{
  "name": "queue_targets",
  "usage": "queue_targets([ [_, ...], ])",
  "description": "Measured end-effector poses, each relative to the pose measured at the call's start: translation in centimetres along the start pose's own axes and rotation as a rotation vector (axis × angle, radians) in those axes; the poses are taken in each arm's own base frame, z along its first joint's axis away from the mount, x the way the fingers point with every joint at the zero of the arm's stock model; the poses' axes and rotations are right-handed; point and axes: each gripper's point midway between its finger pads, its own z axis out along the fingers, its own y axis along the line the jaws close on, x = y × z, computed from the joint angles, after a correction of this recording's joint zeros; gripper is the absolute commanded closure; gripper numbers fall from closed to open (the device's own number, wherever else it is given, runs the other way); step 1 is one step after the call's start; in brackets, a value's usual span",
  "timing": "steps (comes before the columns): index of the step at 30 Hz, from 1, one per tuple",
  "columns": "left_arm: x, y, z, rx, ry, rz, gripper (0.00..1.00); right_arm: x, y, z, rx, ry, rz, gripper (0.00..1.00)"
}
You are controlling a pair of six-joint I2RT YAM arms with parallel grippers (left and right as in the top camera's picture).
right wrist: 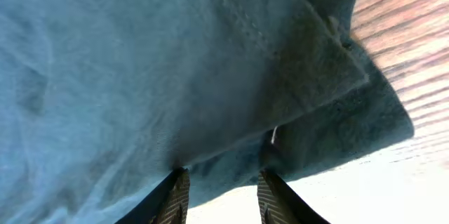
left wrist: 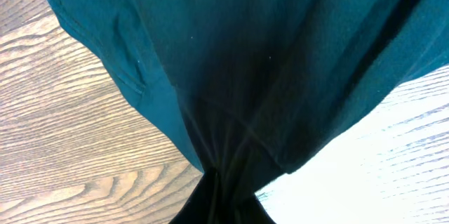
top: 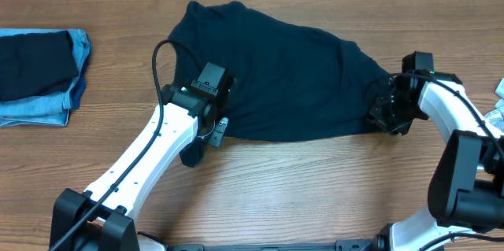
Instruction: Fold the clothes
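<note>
A dark navy shirt [top: 276, 78] lies spread across the middle of the wooden table. My left gripper [top: 216, 129] sits at the shirt's near left edge. In the left wrist view the shirt [left wrist: 266, 62] gathers into a tight bunch that runs into my left gripper [left wrist: 224, 203], which is shut on it. My right gripper [top: 382, 113] is at the shirt's right end. In the right wrist view its two fingers [right wrist: 177, 192] stand apart at the shirt's hem [right wrist: 140, 62], with bare table showing in the gap. Folded navy and light blue denim clothes [top: 35, 74] are stacked at the far left.
The wooden table [top: 315, 180] shows bare wood along the front, between the arms. A pale object [top: 498, 109] pokes in at the right edge, behind my right arm. A black cable [top: 157, 70] loops up from my left arm over the shirt's left side.
</note>
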Motion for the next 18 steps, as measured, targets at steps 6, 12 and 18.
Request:
queue_targets([
  [6,0.0,0.0,0.0,0.000,0.000,0.000,0.91,-1.3,0.5,0.2,-0.021,-0.055,-0.002,0.64],
  [12,0.2,0.0,0.0,-0.001,0.010,0.002,0.92,-1.6,0.6,0.2,-0.027,-0.068,0.009,0.64],
  [18,0.3,0.0,0.0,-0.001,0.011,0.002,0.92,-0.8,0.0,1.5,-0.024,-0.062,0.012,0.51],
])
